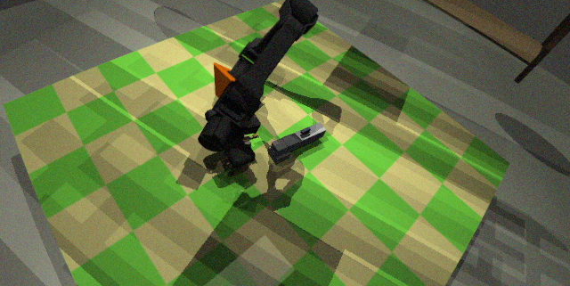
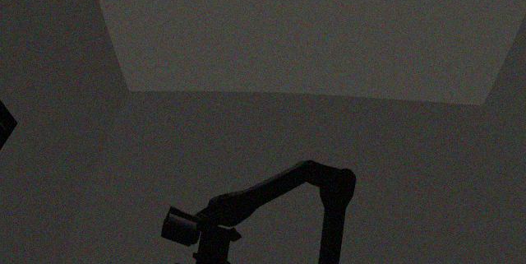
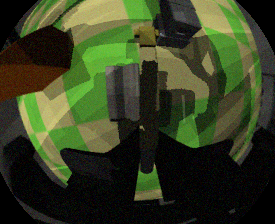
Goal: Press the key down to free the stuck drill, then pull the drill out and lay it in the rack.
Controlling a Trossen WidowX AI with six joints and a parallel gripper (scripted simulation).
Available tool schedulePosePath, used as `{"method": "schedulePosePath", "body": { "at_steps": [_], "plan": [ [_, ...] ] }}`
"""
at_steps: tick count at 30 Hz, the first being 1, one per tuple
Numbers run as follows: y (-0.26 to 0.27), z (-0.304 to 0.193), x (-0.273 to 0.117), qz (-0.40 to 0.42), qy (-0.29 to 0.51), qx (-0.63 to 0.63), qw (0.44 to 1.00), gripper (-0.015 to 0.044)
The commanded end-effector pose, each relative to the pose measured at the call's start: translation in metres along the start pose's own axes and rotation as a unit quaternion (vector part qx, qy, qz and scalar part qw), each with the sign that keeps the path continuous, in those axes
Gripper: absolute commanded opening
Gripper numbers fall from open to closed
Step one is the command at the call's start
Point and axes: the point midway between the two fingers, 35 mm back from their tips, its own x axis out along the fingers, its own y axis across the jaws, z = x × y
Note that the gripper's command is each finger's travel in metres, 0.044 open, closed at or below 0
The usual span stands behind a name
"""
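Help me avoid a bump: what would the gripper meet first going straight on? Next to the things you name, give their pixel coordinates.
Probably the checkered tabletop [image 1: 378, 157] [image 3: 93, 55]; the gripper [image 1: 229, 161] [image 2: 214, 252] [image 3: 145, 129], shut on the drill [image 3: 148, 95], seems to point down at it. Depth is unclear.

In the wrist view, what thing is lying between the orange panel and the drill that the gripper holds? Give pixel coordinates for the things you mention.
A grey ridged block [image 3: 122, 92] lies between the orange panel [image 1: 221, 82] [image 3: 33, 65] and the drill [image 3: 148, 100]. The wrist view shows it.

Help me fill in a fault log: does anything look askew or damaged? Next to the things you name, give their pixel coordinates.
Nothing stands out as damaged or spilled. The gripper [image 1: 246, 140] [image 3: 145, 129] holds the dark, brass-ended drill [image 1: 252, 136] [image 3: 148, 100], and the grey block [image 1: 290, 145] [image 3: 180, 22] lies on the checkered tabletop [image 1: 436, 166] [image 3: 93, 87].
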Motion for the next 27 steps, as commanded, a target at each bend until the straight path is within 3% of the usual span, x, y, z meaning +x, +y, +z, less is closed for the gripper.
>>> {"method": "schedulePosePath", "body": {
  "at_steps": [1, 14, 27],
  "plan": [
    [0.007, -0.002, -0.001, -0.001, 0.003, -0.002, 1.000, 0.0000],
    [0.025, -0.008, -0.003, -0.001, 0.004, -0.002, 1.000, 0.0000],
    [0.026, -0.009, 0.021, -0.001, 0.003, -0.002, 1.000, 0.0000]
  ]
}}
